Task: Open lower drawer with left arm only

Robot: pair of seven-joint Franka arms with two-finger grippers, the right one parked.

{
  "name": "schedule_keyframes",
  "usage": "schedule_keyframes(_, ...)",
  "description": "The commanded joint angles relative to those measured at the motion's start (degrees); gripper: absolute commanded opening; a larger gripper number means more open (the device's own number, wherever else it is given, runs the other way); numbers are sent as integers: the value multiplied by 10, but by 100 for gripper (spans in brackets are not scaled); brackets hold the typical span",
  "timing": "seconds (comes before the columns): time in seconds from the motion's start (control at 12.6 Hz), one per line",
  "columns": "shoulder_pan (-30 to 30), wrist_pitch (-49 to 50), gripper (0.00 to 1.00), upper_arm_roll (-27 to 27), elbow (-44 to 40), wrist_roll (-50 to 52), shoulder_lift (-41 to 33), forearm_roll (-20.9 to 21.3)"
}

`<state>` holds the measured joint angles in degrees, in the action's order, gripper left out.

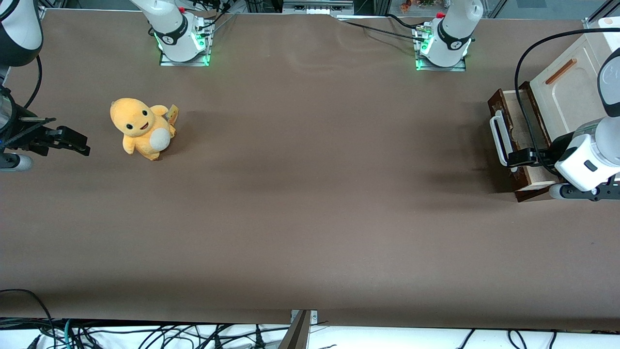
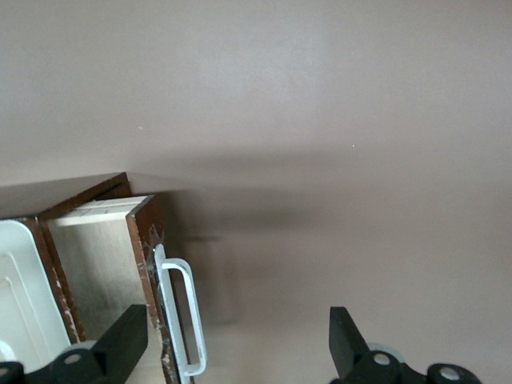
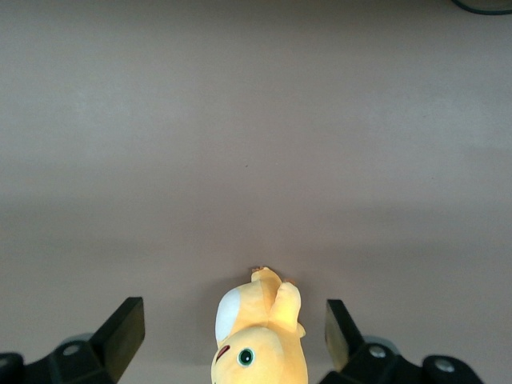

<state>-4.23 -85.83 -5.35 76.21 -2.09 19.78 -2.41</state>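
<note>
Dark wood lower drawer (image 1: 509,140) stood partly open on the bench (image 1: 310,194).
The gripper (image 2: 232,352), fingers spread astride its white handle (image 2: 180,320), needed a straight, level pull.

Open bench ahead of my gripper, cabinet crowding in close around it.

My gripper (image 2: 232,352) hangs with its fingers spread wide, one fingertip (image 2: 128,340) over the pale inside of the lower drawer (image 2: 148,264), the other over bare bench (image 2: 336,120). The drawer's dark front and its white handle (image 2: 182,316) stand between my fingers, so that gap is taken. The cream upper front (image 1: 564,89) rises just beside me, farther from the front camera, closing that way. My own black cable (image 1: 522,97) loops over the drawer close above me. Out toward the parked arm's end the bench runs free; the yellow plush toy (image 1: 142,127) sits well apart there.
</note>
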Motion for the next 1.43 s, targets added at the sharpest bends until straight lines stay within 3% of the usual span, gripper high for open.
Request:
schedule_keyframes(0.0,0,-2,100,-5,1,-28,-8,-14)
schedule_keyframes(1.35,-3,-27,100,-4,-22,-29,-4,-11)
